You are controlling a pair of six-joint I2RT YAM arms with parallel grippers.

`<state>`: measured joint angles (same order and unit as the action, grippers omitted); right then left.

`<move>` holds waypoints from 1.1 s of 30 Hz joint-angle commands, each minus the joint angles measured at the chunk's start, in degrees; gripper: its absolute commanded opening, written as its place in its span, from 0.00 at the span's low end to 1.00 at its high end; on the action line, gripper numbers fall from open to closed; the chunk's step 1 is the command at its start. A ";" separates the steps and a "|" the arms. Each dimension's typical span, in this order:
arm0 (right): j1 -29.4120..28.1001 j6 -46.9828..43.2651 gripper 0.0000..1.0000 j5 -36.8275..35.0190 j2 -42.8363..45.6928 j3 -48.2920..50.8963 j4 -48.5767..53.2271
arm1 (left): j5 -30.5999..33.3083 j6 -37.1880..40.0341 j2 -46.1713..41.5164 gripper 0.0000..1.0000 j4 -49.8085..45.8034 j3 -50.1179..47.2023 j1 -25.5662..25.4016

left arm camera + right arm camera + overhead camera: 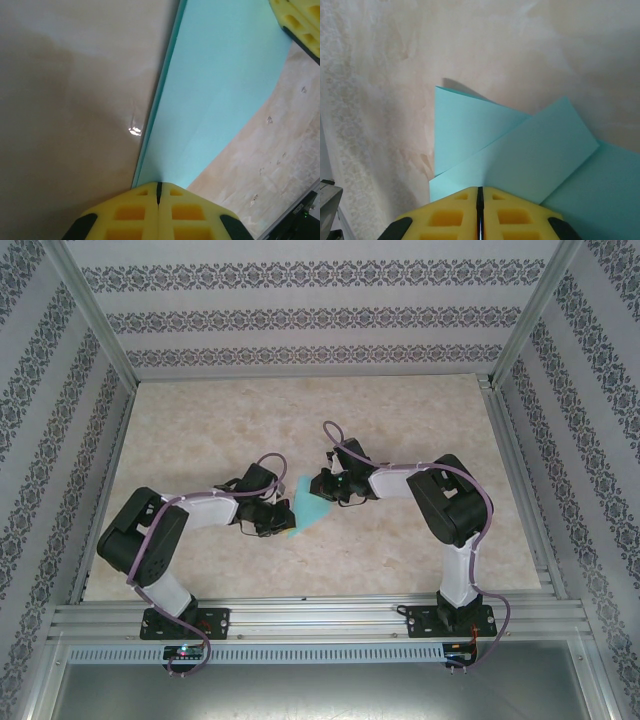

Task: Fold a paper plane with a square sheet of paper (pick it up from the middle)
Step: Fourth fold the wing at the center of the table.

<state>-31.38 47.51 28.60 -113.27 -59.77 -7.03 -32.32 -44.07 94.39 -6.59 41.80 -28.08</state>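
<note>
The square sheet of paper (306, 510), thin and turquoise, is held off the table's middle by my left gripper. In the right wrist view the sheet (520, 155) shows overlapping folded flaps with sharp creases. My right gripper (480, 189) is slightly open over it. From the left wrist view the sheet (220, 90) runs up and away with its broad face showing, and my left gripper (159, 184) is shut on its lower end. The right gripper's yellow fingers (300, 25) touch the sheet's far corner there. From above, the left gripper (287, 515) and right gripper (322, 485) nearly meet at the sheet.
The beige marbled table (400, 420) stretches bare behind and beside the arms. Patterned walls and aluminium posts close it in on three sides. An aluminium rail (320, 620) with both arm bases runs along the near edge.
</note>
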 commanded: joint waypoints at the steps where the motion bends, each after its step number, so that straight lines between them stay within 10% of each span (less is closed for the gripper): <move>1: -0.60 -2.52 0.10 -0.76 2.93 -1.72 4.01 | 3.35 1.24 0.74 0.04 -4.93 -3.33 -0.32; 17: -9.01 3.51 0.08 -3.29 1.29 5.18 -3.86 | 3.76 1.49 1.33 0.03 -5.71 -1.44 -0.58; 23: -4.48 -1.14 0.08 -12.38 0.95 2.84 5.35 | 4.58 1.94 1.02 0.02 -6.77 -1.82 -0.59; 33: 3.08 -2.82 0.09 -5.93 -2.18 -0.88 0.00 | 4.57 1.73 0.48 0.02 -7.01 -2.32 -0.58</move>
<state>-30.92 47.40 28.56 -113.12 -59.16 -7.29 -30.83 -43.64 94.13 -5.26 41.43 -28.12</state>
